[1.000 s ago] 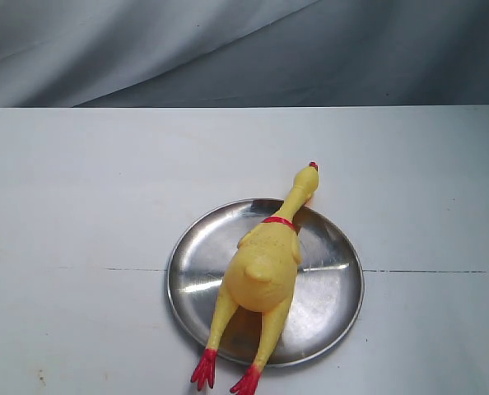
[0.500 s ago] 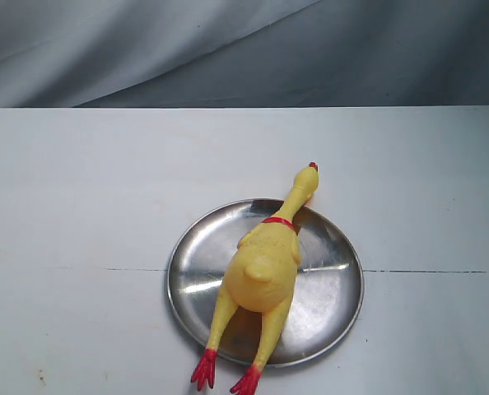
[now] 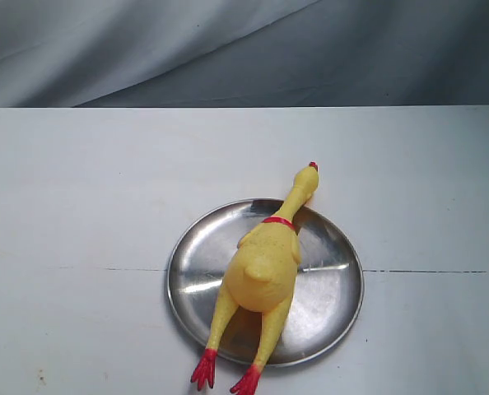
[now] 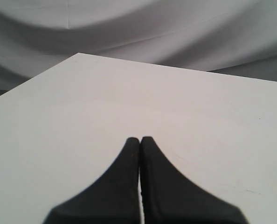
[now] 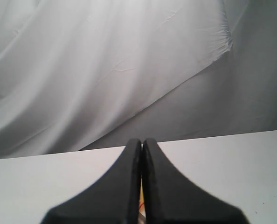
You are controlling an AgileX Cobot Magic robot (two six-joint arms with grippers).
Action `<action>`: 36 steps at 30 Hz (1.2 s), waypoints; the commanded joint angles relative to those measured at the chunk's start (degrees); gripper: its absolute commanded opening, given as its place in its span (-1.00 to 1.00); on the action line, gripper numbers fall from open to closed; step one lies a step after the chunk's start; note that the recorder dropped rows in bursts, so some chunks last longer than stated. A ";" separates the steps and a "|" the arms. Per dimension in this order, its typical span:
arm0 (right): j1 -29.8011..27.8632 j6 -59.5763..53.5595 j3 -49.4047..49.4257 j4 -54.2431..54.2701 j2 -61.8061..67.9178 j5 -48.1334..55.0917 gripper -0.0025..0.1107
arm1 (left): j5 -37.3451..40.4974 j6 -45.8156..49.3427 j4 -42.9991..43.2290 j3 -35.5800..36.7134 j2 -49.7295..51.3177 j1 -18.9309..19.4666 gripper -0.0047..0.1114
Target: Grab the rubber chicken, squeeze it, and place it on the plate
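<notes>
Left hand (image 4: 139,140) and right hand (image 5: 141,141) pressed closed; rubber chicken (image 3: 261,265) lies on plate (image 3: 337,290).

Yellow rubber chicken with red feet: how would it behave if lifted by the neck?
Probably floppy: the yellow rubber chicken has a thin neck and plump body. It may slide easily across the shiny round steel plate.

No readable text, brand or number shows anywhere. The chicken (image 3: 263,267), plate (image 3: 335,290) and tabletop (image 3: 80,189) bear none.
</notes>
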 commanded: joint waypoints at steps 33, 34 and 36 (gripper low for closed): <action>-2.89 -2.13 3.14 -17.20 -0.17 -12.00 -0.96 | -0.05 -0.41 0.06 0.28 -0.22 0.17 -0.92; -4.20 -1.74 4.72 -16.35 -0.17 -13.73 -0.96 | -0.05 -0.41 0.06 0.28 -0.22 0.17 -0.92; -6.11 -1.63 7.58 -13.72 -0.17 -16.03 -0.96 | -0.05 -0.41 0.06 0.28 -0.22 0.17 -0.92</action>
